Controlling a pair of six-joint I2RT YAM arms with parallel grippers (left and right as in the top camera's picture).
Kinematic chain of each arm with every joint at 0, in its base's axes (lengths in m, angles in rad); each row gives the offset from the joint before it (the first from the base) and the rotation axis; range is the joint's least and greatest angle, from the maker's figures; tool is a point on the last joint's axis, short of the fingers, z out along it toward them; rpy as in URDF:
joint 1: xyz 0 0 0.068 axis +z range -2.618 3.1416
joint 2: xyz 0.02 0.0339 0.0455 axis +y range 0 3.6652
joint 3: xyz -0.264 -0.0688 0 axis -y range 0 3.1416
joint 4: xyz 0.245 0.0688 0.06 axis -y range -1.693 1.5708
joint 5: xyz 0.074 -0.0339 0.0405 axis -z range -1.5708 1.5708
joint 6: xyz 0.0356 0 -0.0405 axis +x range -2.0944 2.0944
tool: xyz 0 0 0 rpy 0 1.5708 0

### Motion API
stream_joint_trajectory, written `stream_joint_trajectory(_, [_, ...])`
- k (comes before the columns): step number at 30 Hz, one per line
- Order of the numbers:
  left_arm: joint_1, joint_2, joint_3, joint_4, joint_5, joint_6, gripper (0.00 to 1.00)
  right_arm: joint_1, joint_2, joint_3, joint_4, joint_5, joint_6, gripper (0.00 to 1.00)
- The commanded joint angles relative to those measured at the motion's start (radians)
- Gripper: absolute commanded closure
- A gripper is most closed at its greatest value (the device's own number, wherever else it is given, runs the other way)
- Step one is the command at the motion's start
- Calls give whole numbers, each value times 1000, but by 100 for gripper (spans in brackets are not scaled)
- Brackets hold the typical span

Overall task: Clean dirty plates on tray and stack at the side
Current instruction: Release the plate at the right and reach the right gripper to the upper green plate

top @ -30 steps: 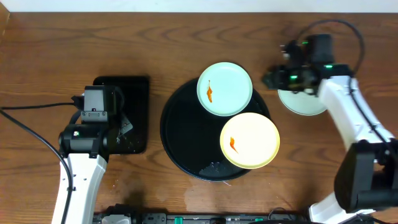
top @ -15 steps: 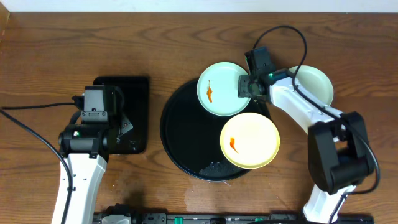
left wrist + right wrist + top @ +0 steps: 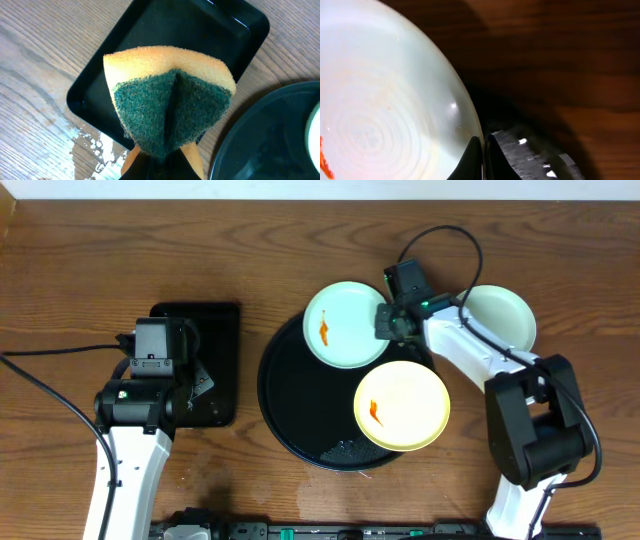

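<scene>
**Sponge (image 3: pixel 170 100) clamped on the left, mint plate rim pinched on the right**

Tabletop (image 3: pixel 80 260) of brown wood grain carries everything. At the far left the left gripper (image 3: pixel 161 161) hangs over the rectangular black tray (image 3: pixel 225 320). Its jaws are closed on the sponge, which is folded so the green scouring side faces the wrist camera and the yellow foam shows along the top edge. In the left wrist view, water drops (image 3: pixel 95 150) lie on the wood just beside the rectangular tray's near corner.

Just right of that tray sits the round black tray (image 3: pixel 290 405), with a wet patch near its lower rim. The smeared mint plate (image 3: pixel 345 325) lies at the tray's upper edge and reaches out past the rim, its orange smear (image 3: pixel 325 330) left of its centre. Below and to the right, the yellow plate (image 3: pixel 402 405) rests on the tray's right side and overhangs the rim. It has its own orange mark (image 3: pixel 375 412). These two plates do not touch.

The right gripper (image 3: pixel 390 323) is at the right edge of the smeared mint plate. In the right wrist view its fingertips (image 3: pixel 510 150) are drawn together on that rim, one inside and one outside. Further right, the second mint plate (image 3: pixel 505 315) lies on the bare wood, off the tray, partly hidden by the right arm.
</scene>
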Motion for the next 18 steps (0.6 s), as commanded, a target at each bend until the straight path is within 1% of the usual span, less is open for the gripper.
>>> stream_joint_trajectory(1, [5,2,7,5,-2,18,92,32,-1,-1,-10,-4,5,99])
stream_joint_trajectory(6, [5,2,7,5,14,19,92,77,-1,-1,-57,-33,5,99])
stream_joint_trajectory(7, [5,2,7,6,39,26,92,87,-1,-1,-71,-33,5,99])
stream_joint_trajectory(13, [5,2,7,51,241,157,92,138,-1,-1,-126,-48,4,99])
stream_joint_trajectory(18, [4,3,6,61,388,163,92,171,-1,-1,-126,-61,5,99])
